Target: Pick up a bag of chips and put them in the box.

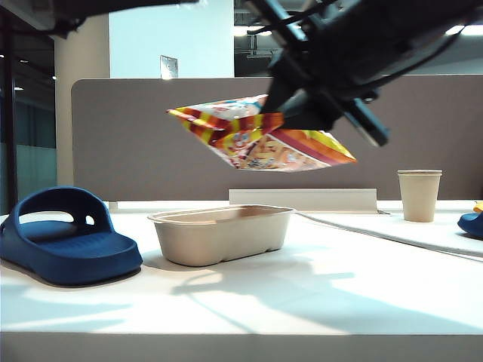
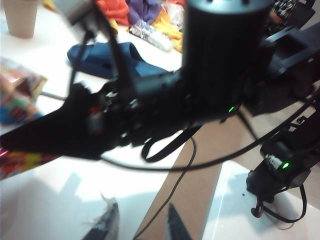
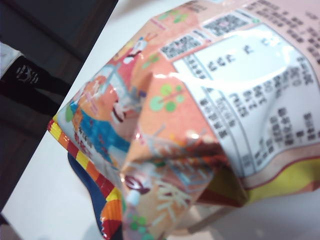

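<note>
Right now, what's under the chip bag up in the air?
The box sits on the table below the bag of chips, held aloft by the shut right end effector. The box's inside is hidden by its rim.

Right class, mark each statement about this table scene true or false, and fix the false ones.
1. The chips hang in the air above the box. True.
2. The box already holds the chips. False: it looks empty.
3. The right hand is shut on the chips. True.
4. A red slipper lies left of the box. False: the slipper is blue.
5. The cup stands upright. True.
6. The left hand holds the cup. False: it is open, holding nothing.
</note>
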